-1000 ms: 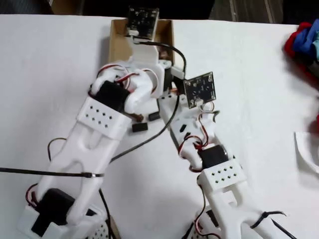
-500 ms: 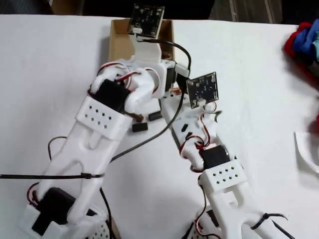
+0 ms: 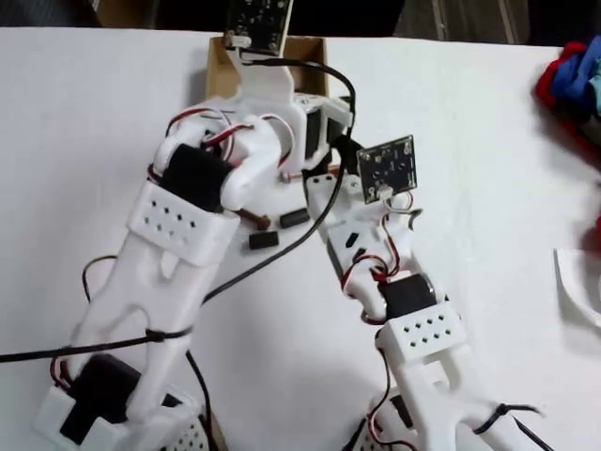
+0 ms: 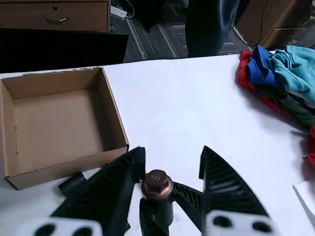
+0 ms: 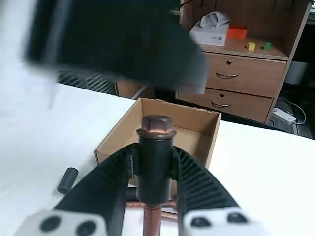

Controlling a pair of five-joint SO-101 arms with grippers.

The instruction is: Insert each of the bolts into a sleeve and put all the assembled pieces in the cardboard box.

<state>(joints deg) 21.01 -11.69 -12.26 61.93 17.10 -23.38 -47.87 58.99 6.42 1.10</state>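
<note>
A: State of the right gripper (image 5: pixel 153 152)?
B: Closed on a black cylindrical sleeve (image 5: pixel 153 169), held upright. A copper-coloured hex-head bolt (image 5: pixel 155 127) sits in the sleeve, with its head on top and its threaded end sticking out below.
A: Left gripper (image 4: pixel 172 157)?
B: Open. Jaws spread wide, with the bolt head showing between them.
A: Where is the assembled piece?
B: Above the white surface (image 5: pixel 266 167), just in front of the open brown cardboard box (image 5: pixel 117 140), not inside it.
A: Other items noted?
B: 1 loose black sleeve (image 5: pixel 67 180) lies on the surface near the box wall. Bare copper bolts (image 5: pixel 134 203) lie under the right gripper. A heap of red, blue and teal cloth (image 4: pixel 280 73) sits at the surface edge, well apart from the box.
</note>
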